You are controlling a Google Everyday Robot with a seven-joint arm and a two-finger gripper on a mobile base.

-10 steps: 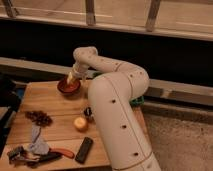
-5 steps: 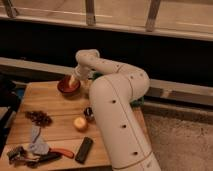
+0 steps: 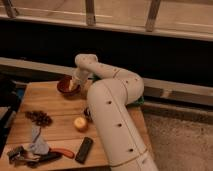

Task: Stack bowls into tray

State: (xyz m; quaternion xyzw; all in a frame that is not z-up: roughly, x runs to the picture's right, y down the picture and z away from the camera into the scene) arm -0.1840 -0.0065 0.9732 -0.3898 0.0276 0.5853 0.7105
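While the white arm bends up and back over the wooden table, the gripper sits low at the right rim of the orange-red bowl, touching it or just over its inside; contact cannot be made out. Whether the gripper is released, clenched or grasping the bowl cannot be told. The bowl stands upright on the far part of the table, left of the arm's wrist, and not in the tray.

Only slivers of the green tray show: one green edge pokes out behind the arm's big elbow on the right, and another green bit shows near the wrist at the far side of the table. The arm hides the rest. Tray and bowl are near each other, but whether they touch cannot be told.

Mid-table, just beside the arm's lower link, lies a round yellow-orange fruit. Left of it is a dark bunch, possibly grapes. On the near edge lie a black flat bar, an orange-handled tool and a grey cloth, close together, the tool between cloth and bar.

Right of the table is speckled grey floor. Behind it runs a dark wall with metal railing posts on top.
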